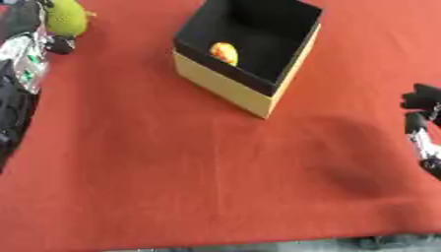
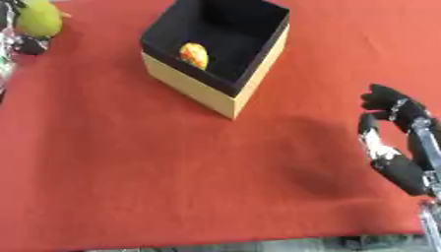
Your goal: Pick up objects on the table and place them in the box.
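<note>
A tan box (image 1: 226, 84) with a black inside stands on the red cloth at the upper middle, turned corner-on. A small yellow-orange object (image 1: 224, 52) lies inside it against the near-left wall. At the top left corner my left hand (image 1: 57, 44) is curled round a yellow-green rounded object (image 1: 66, 17), held left of the box and outside it; most of the hand is hidden behind the object and the arm. My right hand (image 2: 398, 142) is held above the cloth at the right edge, pointing sideways and open, holding nothing.
The red cloth (image 1: 172, 167) covers the table, and its front edge runs along the bottom of the views. My left arm (image 1: 21, 74), black and silver, comes down the left edge. A shadow lies on the cloth left of the right hand.
</note>
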